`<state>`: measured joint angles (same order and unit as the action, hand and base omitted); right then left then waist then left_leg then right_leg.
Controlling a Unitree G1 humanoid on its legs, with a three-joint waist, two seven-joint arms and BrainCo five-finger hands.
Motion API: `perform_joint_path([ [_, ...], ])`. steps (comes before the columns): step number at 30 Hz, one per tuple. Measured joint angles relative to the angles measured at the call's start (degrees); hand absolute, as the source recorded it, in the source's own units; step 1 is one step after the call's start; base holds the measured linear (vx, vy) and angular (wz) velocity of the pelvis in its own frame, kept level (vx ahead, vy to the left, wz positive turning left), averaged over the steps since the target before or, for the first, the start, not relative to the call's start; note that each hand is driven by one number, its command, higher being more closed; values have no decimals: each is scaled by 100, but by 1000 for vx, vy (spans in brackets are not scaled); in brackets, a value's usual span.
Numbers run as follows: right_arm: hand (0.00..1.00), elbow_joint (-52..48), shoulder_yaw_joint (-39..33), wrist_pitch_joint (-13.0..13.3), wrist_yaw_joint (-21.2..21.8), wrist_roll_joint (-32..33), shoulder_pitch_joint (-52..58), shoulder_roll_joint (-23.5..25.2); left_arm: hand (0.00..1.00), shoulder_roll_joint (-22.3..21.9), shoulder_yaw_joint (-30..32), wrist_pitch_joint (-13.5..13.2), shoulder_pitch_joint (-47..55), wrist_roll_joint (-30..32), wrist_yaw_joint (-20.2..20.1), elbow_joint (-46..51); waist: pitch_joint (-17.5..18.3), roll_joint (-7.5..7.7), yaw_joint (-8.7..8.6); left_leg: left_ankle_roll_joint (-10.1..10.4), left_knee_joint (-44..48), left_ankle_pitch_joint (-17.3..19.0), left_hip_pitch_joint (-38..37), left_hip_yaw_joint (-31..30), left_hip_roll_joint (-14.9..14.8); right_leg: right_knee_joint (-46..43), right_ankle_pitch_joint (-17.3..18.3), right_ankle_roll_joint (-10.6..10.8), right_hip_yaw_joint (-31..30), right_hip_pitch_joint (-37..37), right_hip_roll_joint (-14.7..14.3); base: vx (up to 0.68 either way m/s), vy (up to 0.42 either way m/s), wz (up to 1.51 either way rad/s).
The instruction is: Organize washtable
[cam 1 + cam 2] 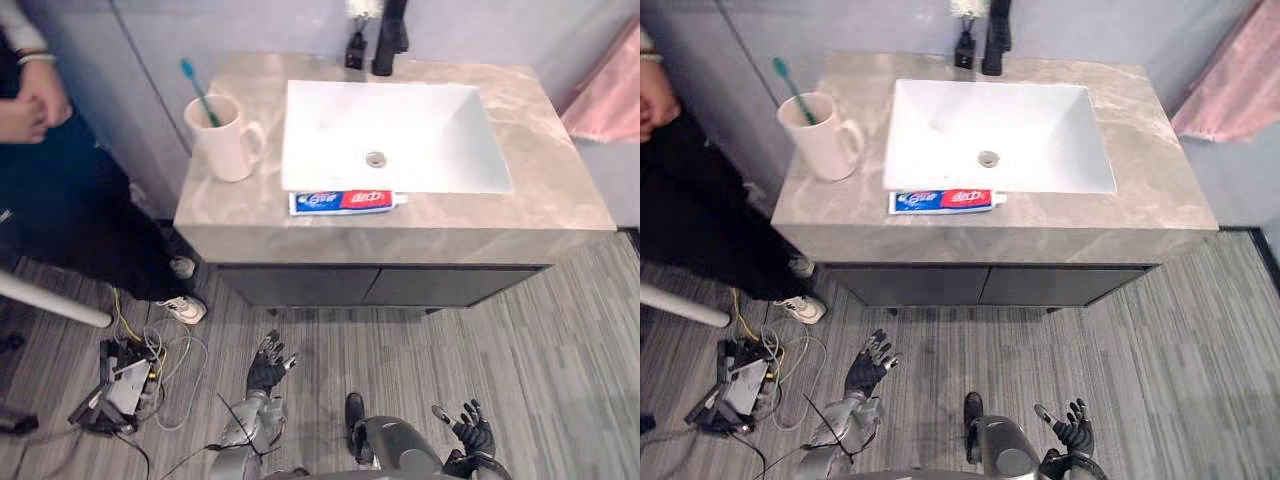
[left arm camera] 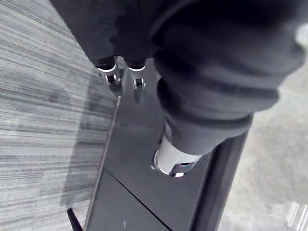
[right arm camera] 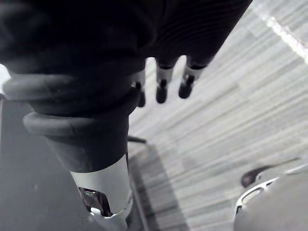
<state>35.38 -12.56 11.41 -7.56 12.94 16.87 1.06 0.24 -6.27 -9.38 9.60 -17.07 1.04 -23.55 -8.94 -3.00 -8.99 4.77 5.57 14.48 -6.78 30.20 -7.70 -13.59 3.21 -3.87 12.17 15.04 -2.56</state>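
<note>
The toothpaste tube (image 1: 343, 201) lies flat on the surface (image 1: 545, 190), along the front rim of the white basin (image 1: 440, 115). It looks light, soft and glossy, so it is likely to dent and slip. A pinch across the stiffer cap end or the flat crimped tail should hold best.

Left of the basin stands a cream mug (image 1: 224, 140), smooth, heavy-looking and breakable, with its handle towards the basin and a teal toothbrush (image 1: 198, 90) leaning inside. The surface is polished, veined stone, and a black faucet (image 1: 390, 40) rises behind.

The left hand (image 1: 268, 368) and right hand (image 1: 470, 430) hang low over the striped floor, fingers spread and empty.
</note>
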Motion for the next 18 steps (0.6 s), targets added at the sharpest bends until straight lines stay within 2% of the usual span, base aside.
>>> perform_joint_path([
  [2,0,40,-66,-1,-2,-4,-45,37,0,3,-34,10,-51,1,-26,-2,-9,19,12,67,-14,-138,2,-39,14,155,13,20,19,-84,-11,123,-7,-3],
  [3,0,123,-52,-2,1,-1,-74,62,0,7,-15,10,-48,0,-74,-2,-5,102,51,67,368,-138,79,-3,8,344,31,49,2,-241,38,130,-16,-5],
  [5,0,130,16,-2,2,-1,-104,67,0,18,29,9,16,0,-81,2,-38,169,48,67,909,-138,199,-4,-23,433,77,121,-71,-385,73,111,-41,-17],
  [7,0,98,204,4,6,7,-141,-3,0,0,186,4,203,-18,-79,20,-83,126,80,33,2224,-159,448,-67,-312,584,103,145,-318,-709,40,122,-16,-56],
  [8,0,32,359,7,13,20,-127,-68,0,-18,222,3,324,-22,-78,63,-113,65,158,-235,3134,-330,681,-264,-497,649,149,104,-510,-909,6,129,48,-64],
  [9,0,-26,418,8,17,25,-105,-88,0,-12,226,1,349,-27,-77,68,-130,60,214,-362,3587,-527,877,-407,-579,690,182,61,-638,-1010,-15,176,77,-86],
  [10,0,-95,504,13,35,38,-96,-128,0,-18,270,-4,392,-32,-68,77,-156,123,374,-396,4281,-533,1193,-711,-682,744,218,14,-888,-1140,-22,197,95,-93],
  [11,0,-166,568,40,35,40,-114,-148,0,-59,302,-5,454,-33,-65,113,-153,137,492,-461,4497,-182,1447,-920,-686,805,237,-2,-1102,-1248,7,250,109,-92],
  [12,0,-192,567,66,35,38,-126,-153,0,-77,310,-6,447,-32,-63,118,-160,161,530,-502,4459,-85,1549,-1005,-643,822,237,10,-1185,-1291,58,254,119,-82],
  [13,0,-185,562,85,37,36,-195,-170,0,-112,396,-10,465,-32,-60,118,-164,253,593,-528,4121,-26,1719,-1109,-538,786,208,63,-1366,-1298,201,252,143,-74],
  [14,0,-164,554,115,37,33,-234,-176,0,-115,469,-17,461,-33,-49,118,-151,323,624,-496,3515,-45,1834,-1222,-426,781,210,96,-1496,-1298,378,202,132,-69],
  [15,0,-129,550,127,36,30,-251,-193,0,-113,476,-25,462,-33,-31,117,-148,326,636,-454,3137,-72,1876,-1287,-387,780,207,120,-1517,-1299,447,158,118,-55],
  [16,0,-86,533,127,35,24,-252,-230,0,-115,474,-54,469,-33,14,116,-142,322,656,-310,2486,-181,1883,-1299,-326,780,227,275,-1523,-1304,537,189,185,-41],
  [17,0,-67,512,124,34,5,-204,-291,0,-136,470,-59,472,-33,28,104,-122,238,639,-111,1504,-666,1830,-1309,-337,780,326,462,-1541,-1329,570,247,269,-26],
  [18,0,1,396,96,25,-19,-121,-369,0,-176,471,-62,427,-28,31,66,-42,72,604,-19,910,-1098,1679,-1397,-287,773,452,662,-1532,-1411,593,257,270,0],
])
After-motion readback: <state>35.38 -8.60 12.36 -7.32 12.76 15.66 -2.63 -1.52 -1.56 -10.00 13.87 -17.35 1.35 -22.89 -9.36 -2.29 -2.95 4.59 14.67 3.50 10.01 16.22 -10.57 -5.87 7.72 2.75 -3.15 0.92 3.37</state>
